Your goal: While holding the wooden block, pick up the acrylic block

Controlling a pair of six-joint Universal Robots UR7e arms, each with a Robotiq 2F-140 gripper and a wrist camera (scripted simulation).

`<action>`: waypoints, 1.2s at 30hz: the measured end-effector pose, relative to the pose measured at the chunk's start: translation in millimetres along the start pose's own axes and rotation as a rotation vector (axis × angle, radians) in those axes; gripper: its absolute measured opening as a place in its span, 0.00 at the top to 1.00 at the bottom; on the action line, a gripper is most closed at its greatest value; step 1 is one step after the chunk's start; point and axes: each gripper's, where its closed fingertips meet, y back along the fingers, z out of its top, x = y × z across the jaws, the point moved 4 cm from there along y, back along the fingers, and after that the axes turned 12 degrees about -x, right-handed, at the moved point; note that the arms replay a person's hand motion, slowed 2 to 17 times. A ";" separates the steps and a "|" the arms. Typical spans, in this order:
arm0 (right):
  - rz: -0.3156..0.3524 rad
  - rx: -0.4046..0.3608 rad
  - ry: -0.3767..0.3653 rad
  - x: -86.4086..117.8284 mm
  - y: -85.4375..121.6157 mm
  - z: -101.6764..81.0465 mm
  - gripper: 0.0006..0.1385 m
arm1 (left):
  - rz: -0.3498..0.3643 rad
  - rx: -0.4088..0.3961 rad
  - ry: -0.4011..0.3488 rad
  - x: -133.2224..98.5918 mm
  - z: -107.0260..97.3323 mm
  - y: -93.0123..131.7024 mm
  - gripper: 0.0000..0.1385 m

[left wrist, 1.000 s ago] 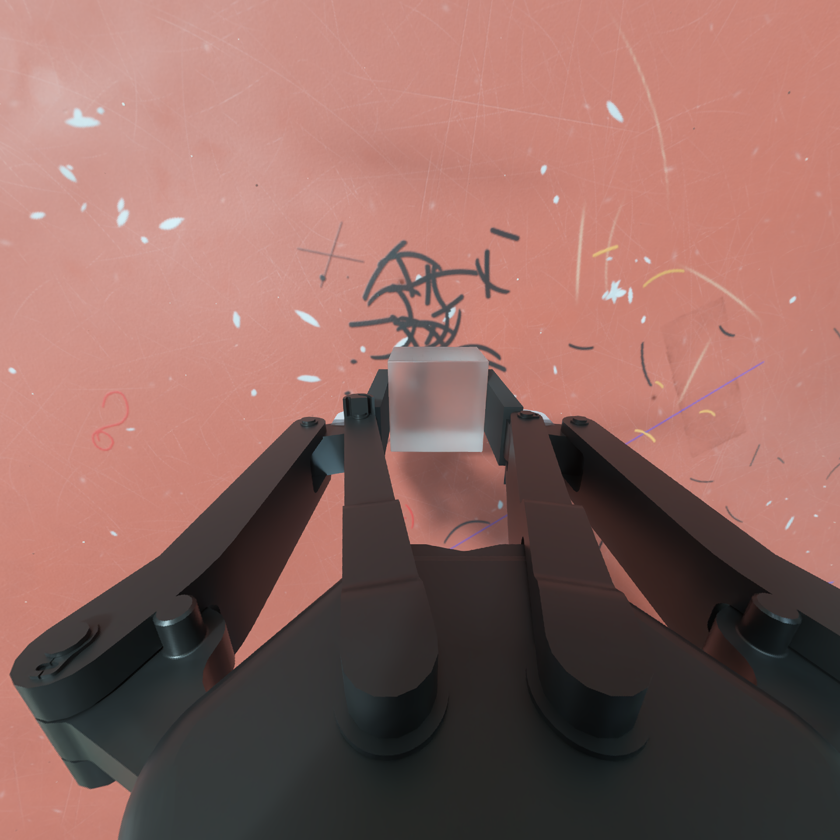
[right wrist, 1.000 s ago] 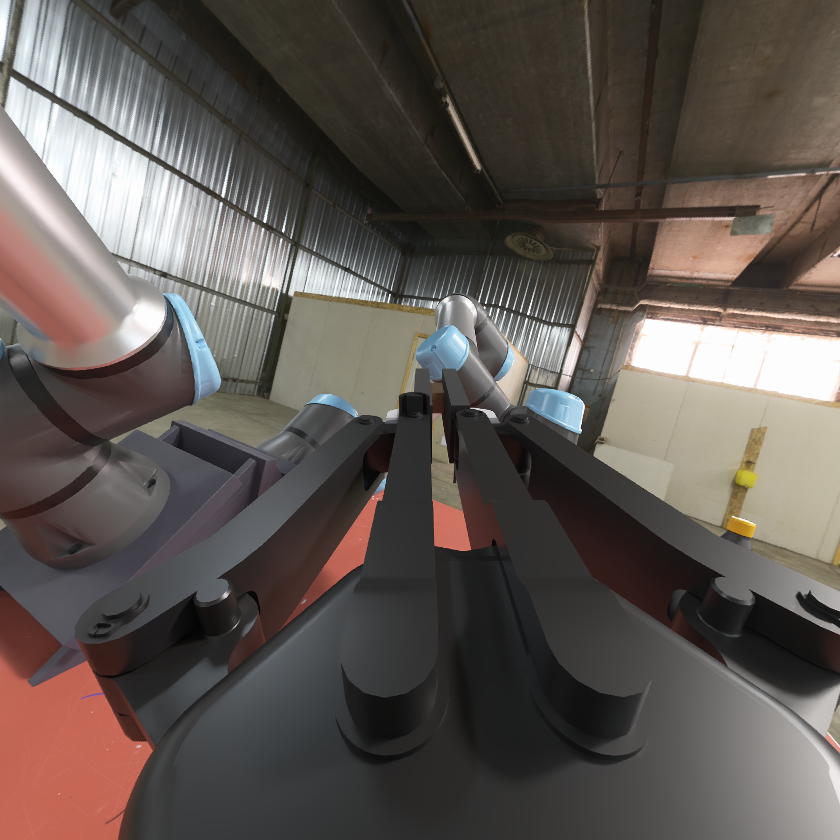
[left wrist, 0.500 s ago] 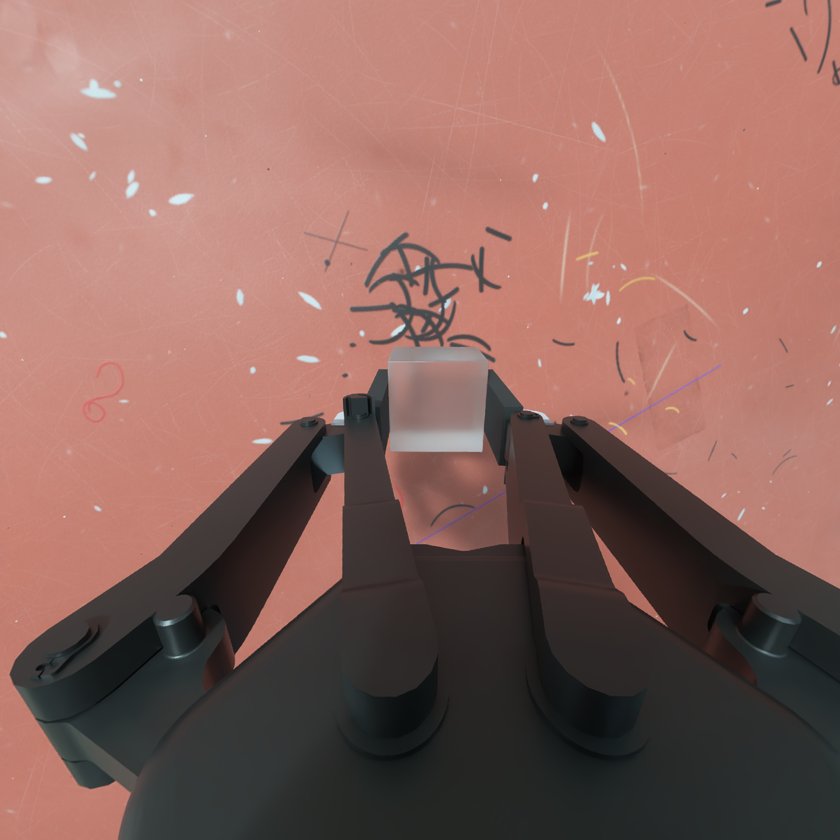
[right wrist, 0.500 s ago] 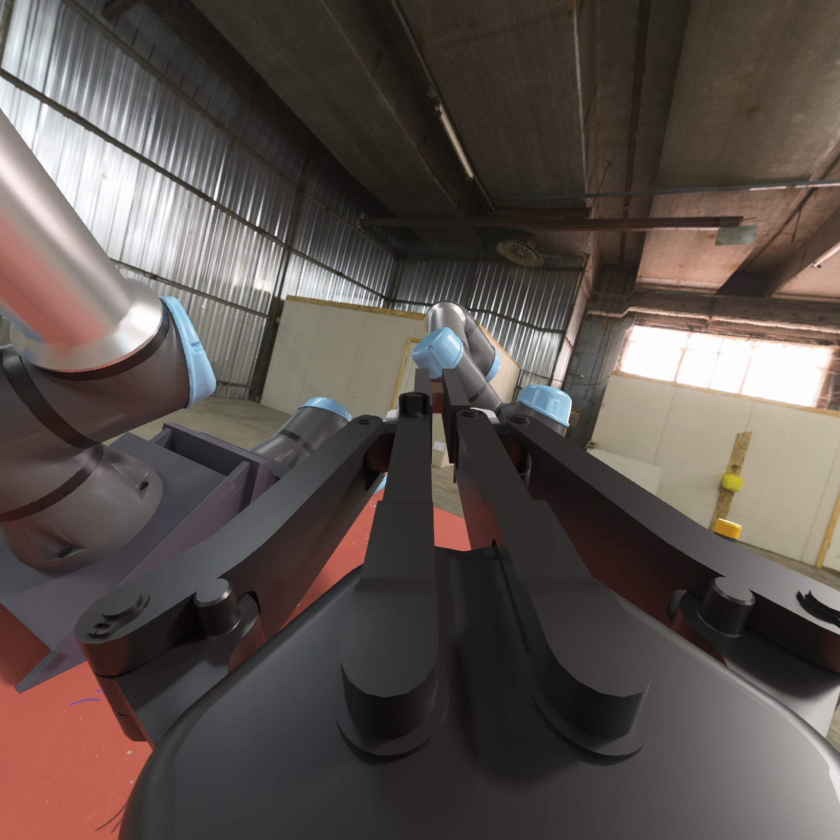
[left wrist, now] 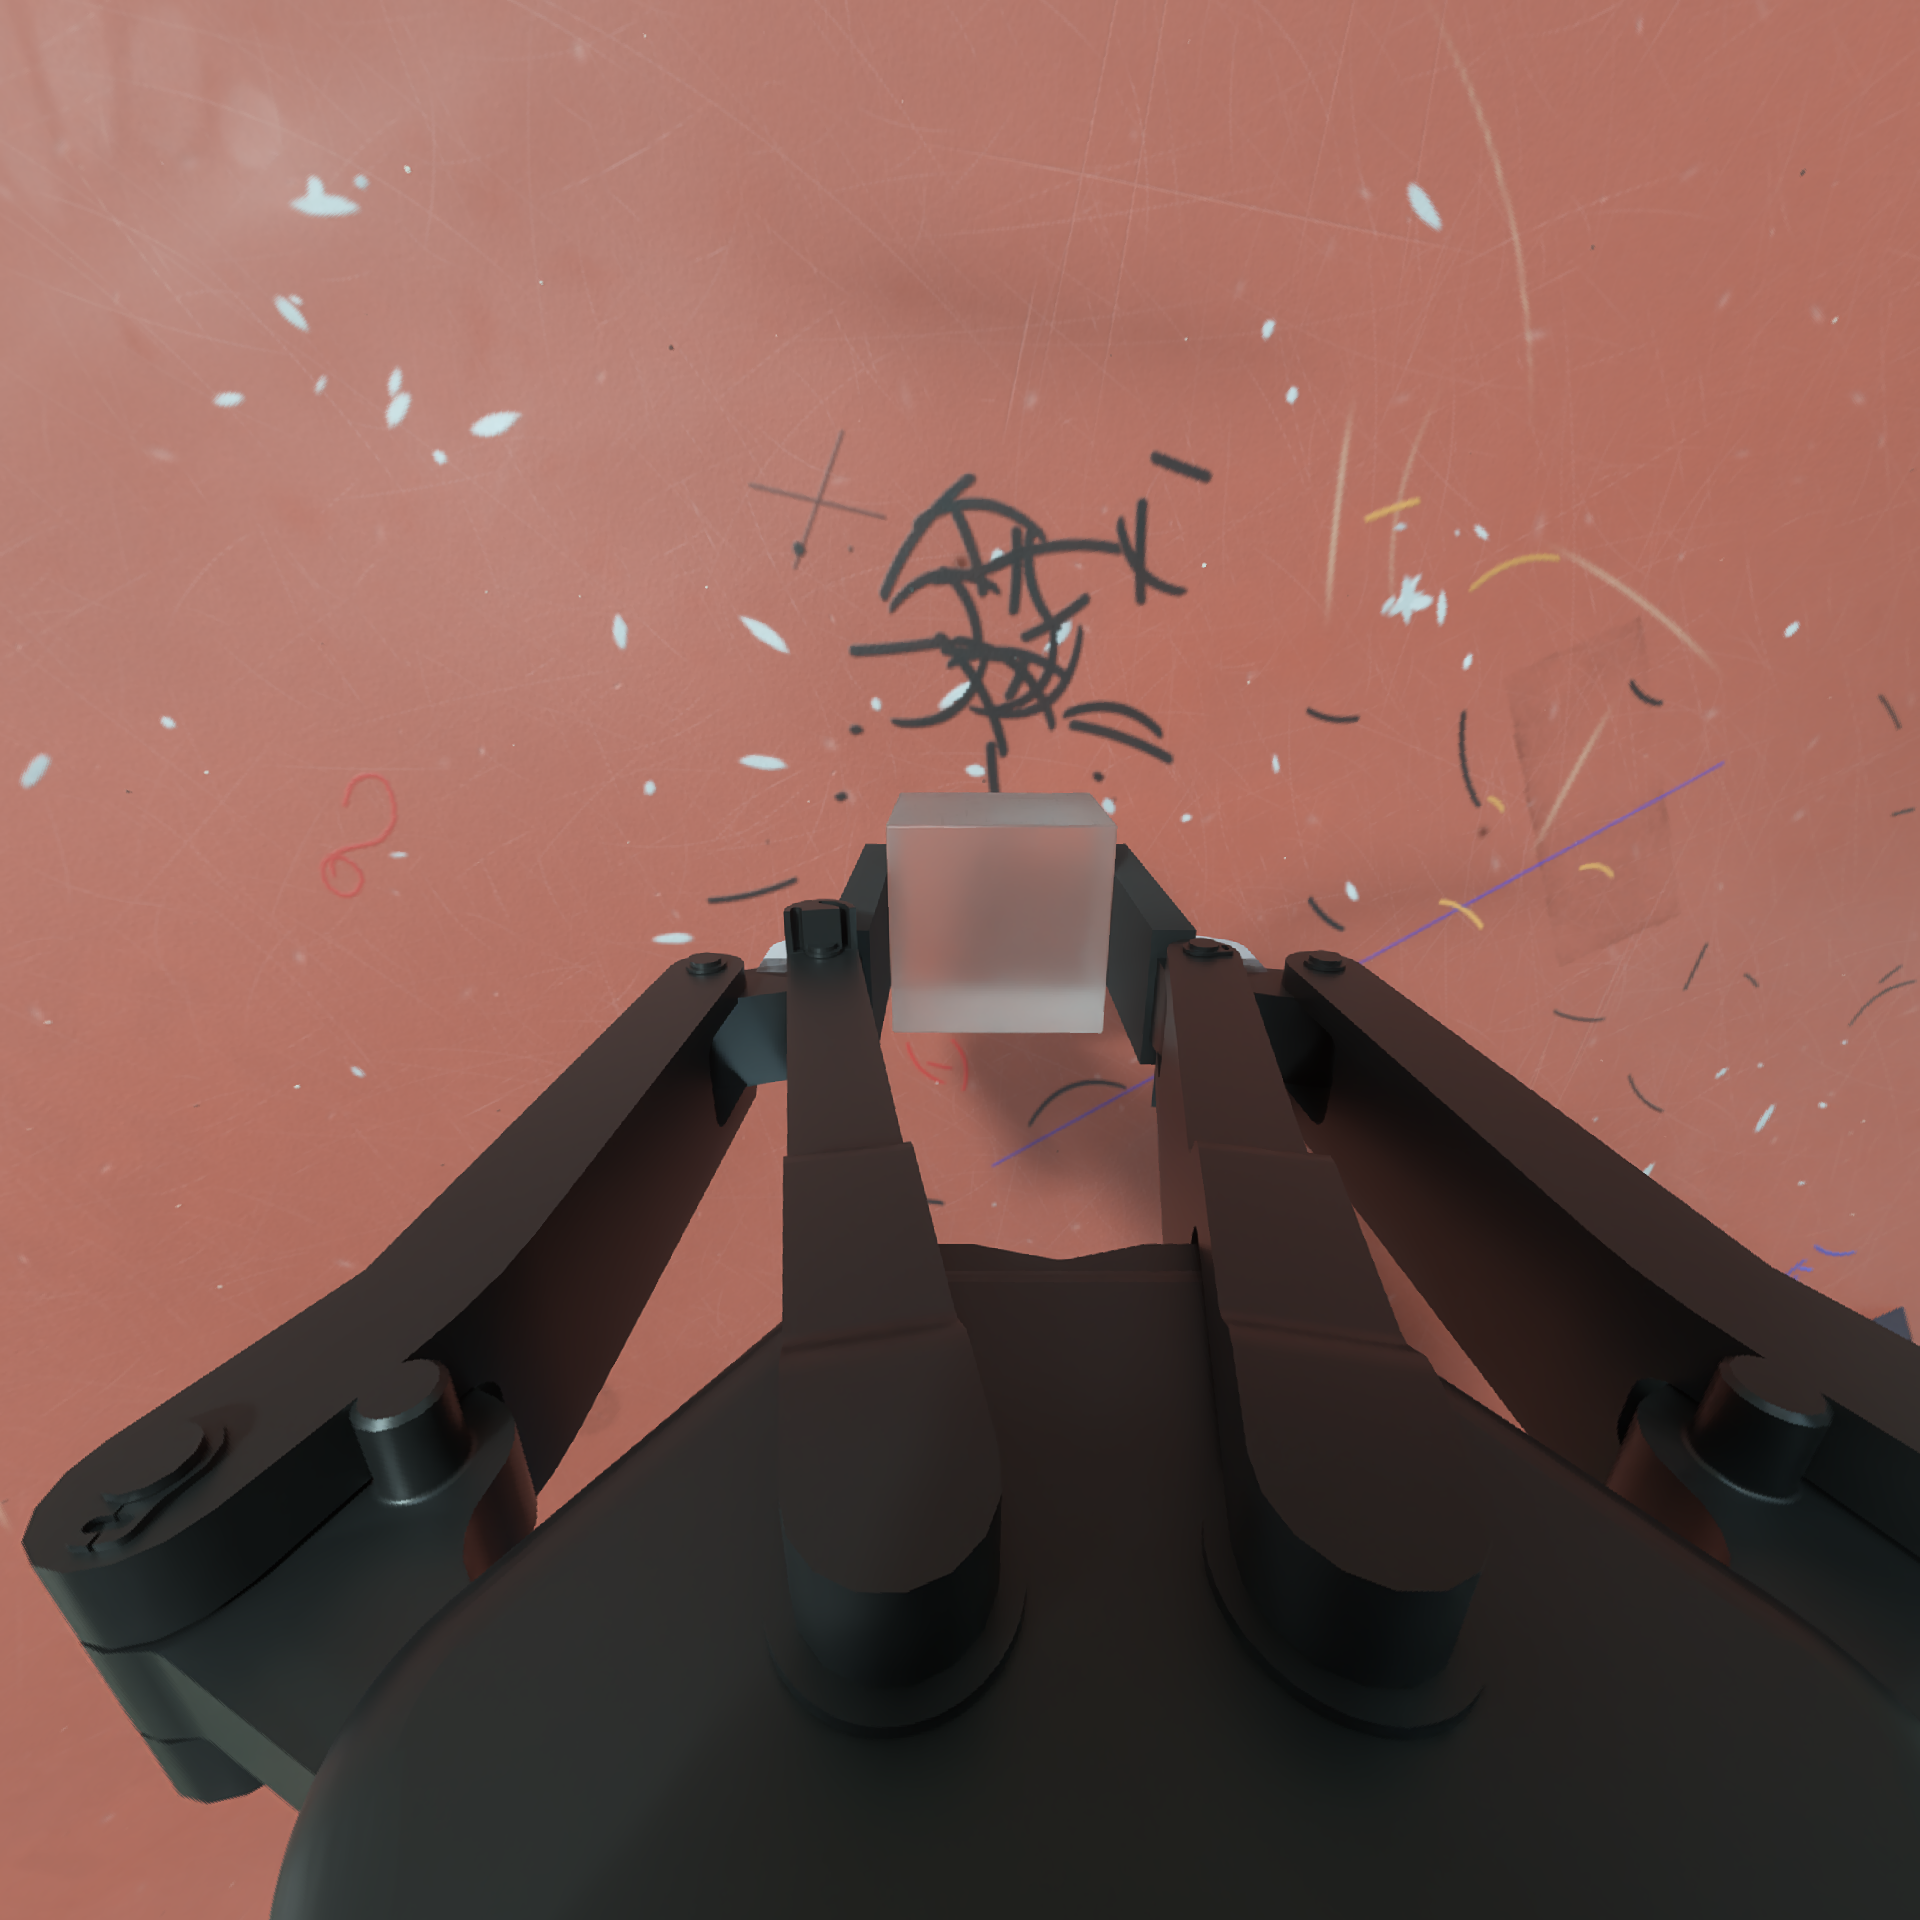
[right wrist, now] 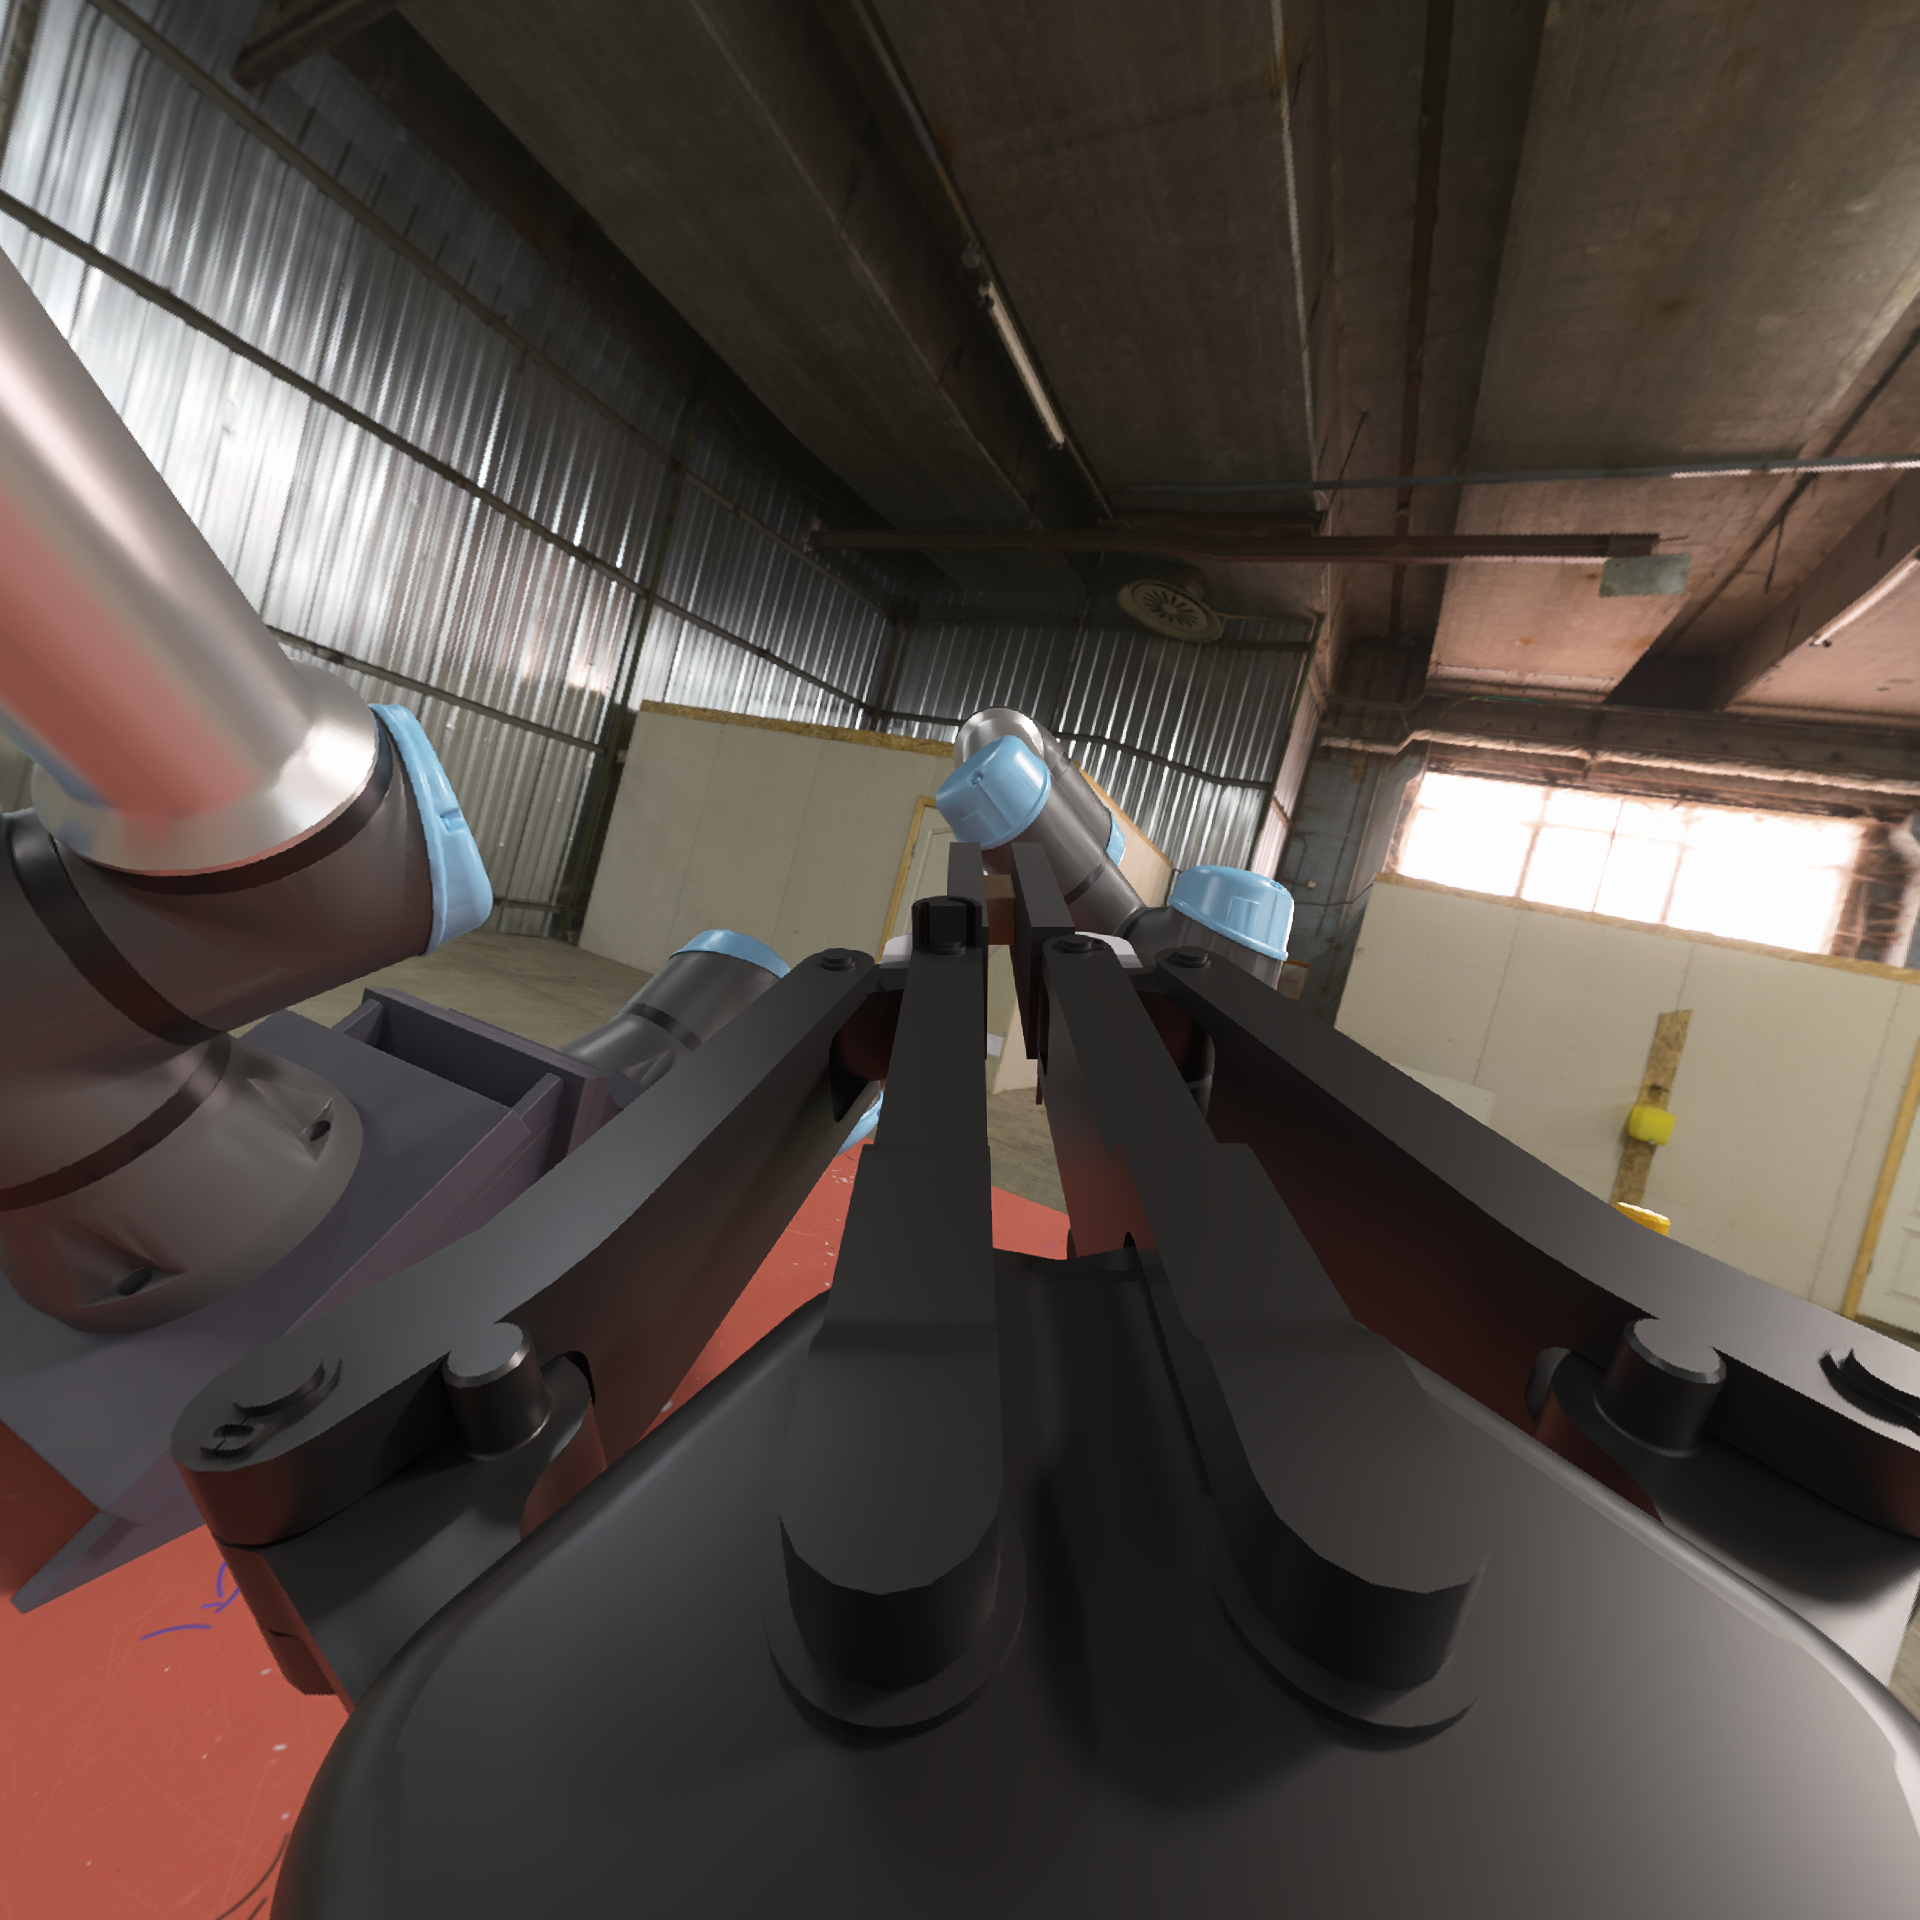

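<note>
Your red table fills the left wrist view, scuffed all over, with a tangle of black scribbles at about 12 o'clock from the picture's centre and white flecks scattered toward 10 o'clock. In the right wrist view you look up into a hall with corrugated metal walls from 9 to 12 o'clock and a bright window at 3 o'clock; a silver arm with blue caps crosses at 9 o'clock, and the other arm's joints show just past 12 o'clock, behind the fingertips. Your left gripper is clamped on the frosted acrylic block, one finger pressed to each side, with the block clear of the table. Your right gripper is pinched narrow around a small brown wooden block, of which only a sliver shows between the fingertips.
</note>
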 end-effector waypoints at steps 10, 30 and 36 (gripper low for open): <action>-0.016 -0.014 0.013 -0.5 4.8 4.1 0.95 | 0.059 0.030 -0.055 1.3 1.3 16.2 0.64; -0.044 -0.025 0.019 -5.3 10.3 6.0 0.95 | 0.217 0.089 -0.208 1.1 15.6 52.0 0.64; -0.050 -0.030 0.020 -6.6 10.8 6.4 0.95 | 0.293 0.121 -0.267 3.9 20.2 62.8 0.64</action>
